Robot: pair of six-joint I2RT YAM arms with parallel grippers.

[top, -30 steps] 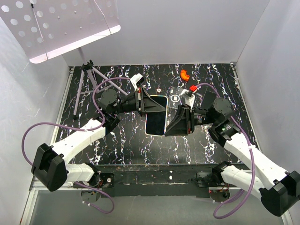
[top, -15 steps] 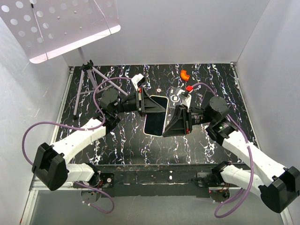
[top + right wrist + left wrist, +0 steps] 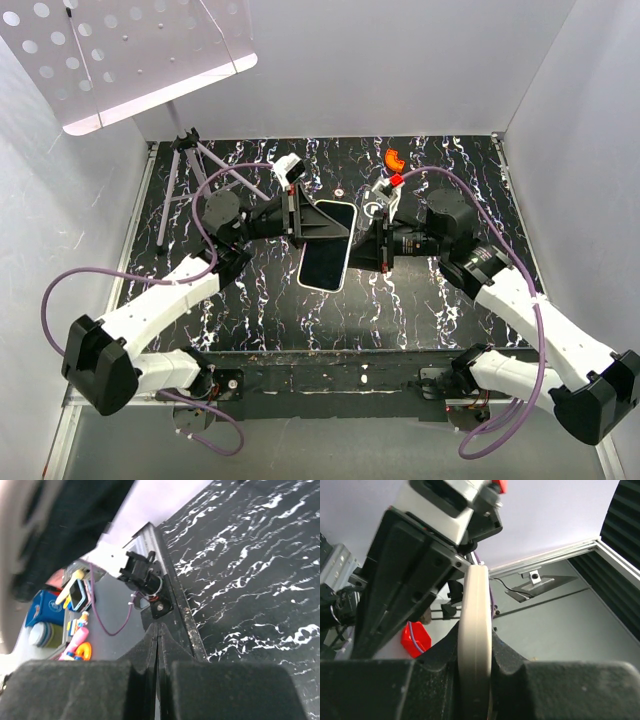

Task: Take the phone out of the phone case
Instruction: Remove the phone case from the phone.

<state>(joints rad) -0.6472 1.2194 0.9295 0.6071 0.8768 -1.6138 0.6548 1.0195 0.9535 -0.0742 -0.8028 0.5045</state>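
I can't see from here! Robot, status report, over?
Left gripper clamped on black phone in cream plastic case. Right gripper shut, empty, beside the phone. Phone not out yet. No obstruction seen.

Your left arm (image 3: pixel 165 295), at 8 o'clock, and right arm (image 3: pixel 510 300), at 4, wear white shells, black joints and looping purple cables (image 3: pixel 44 305); left gripper (image 3: pixel 322 222) and right gripper (image 3: pixel 365 245) are black wedges.
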